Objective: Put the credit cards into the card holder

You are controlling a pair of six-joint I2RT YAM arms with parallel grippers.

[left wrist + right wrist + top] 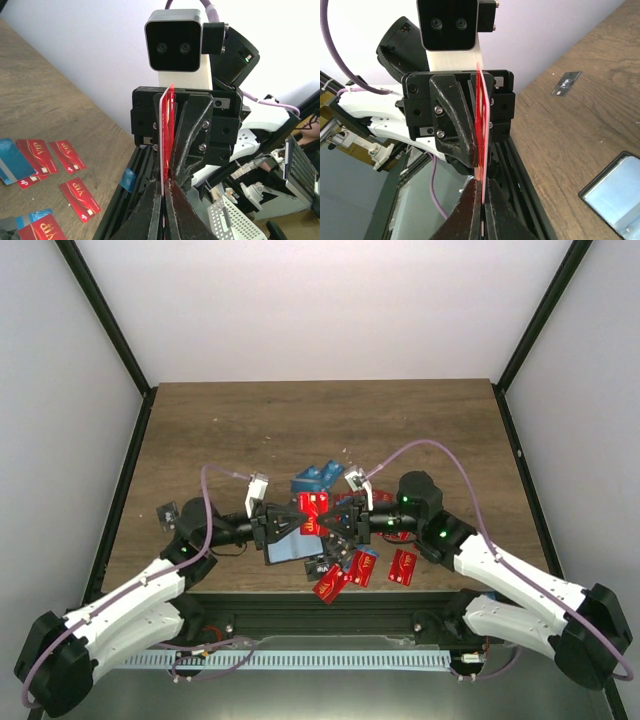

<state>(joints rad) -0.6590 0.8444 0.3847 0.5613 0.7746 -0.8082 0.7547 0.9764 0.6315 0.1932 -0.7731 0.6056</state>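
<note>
Both the left gripper [163,189] and right gripper [481,186] pinch one red credit card [168,120] mid-frame; loosen one before separating.

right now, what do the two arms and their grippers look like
The left arm and right arm have white shells with black joints and bases, a lilac cable looping along each, and small green lights. The left gripper and right gripper are black, with angular tapering fingers and a grey-and-white camera above.
</note>
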